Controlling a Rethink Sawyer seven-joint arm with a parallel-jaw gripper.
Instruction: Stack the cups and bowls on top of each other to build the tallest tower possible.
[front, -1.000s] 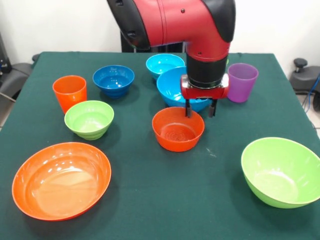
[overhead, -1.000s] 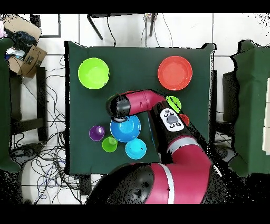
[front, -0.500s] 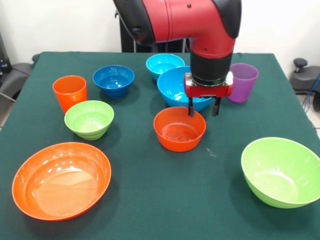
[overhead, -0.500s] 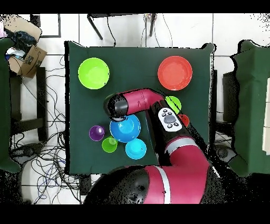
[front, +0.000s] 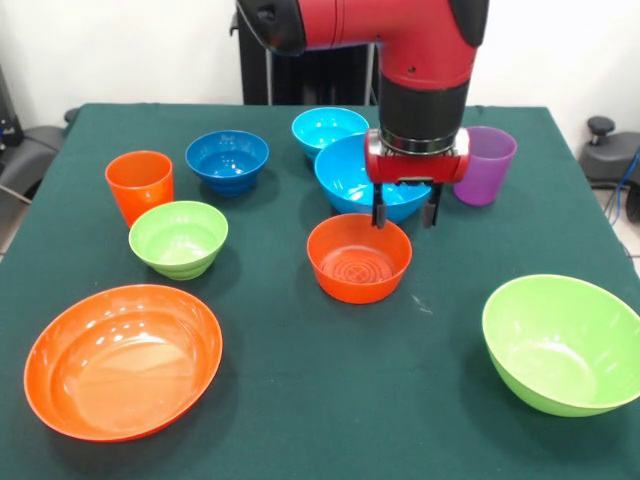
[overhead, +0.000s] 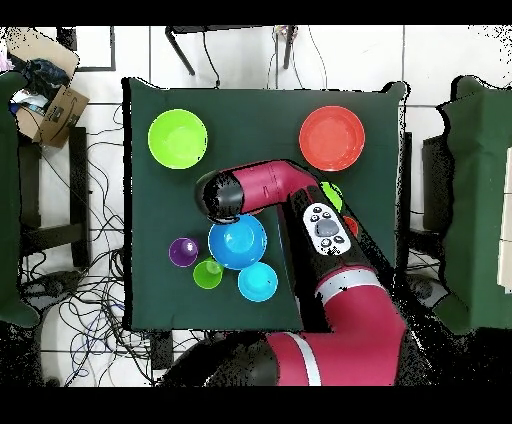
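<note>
Green table (front: 280, 400), arm vertical, end effector (front: 404, 215) fingers apart, empty, above small orange bowl (front: 359, 258).

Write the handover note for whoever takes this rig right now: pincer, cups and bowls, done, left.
Pincer: open, empty, hanging above the far rim of the small orange bowl.
Bowls, all single on the table: large orange bowl, large lime bowl, small lime bowl, dark blue bowl, large light blue bowl, small light blue bowl.
Cups: orange cup, purple cup; lime cup shows only from overhead, beside the purple one.
Done: nothing stacked.
Left: the whole tower.
</note>
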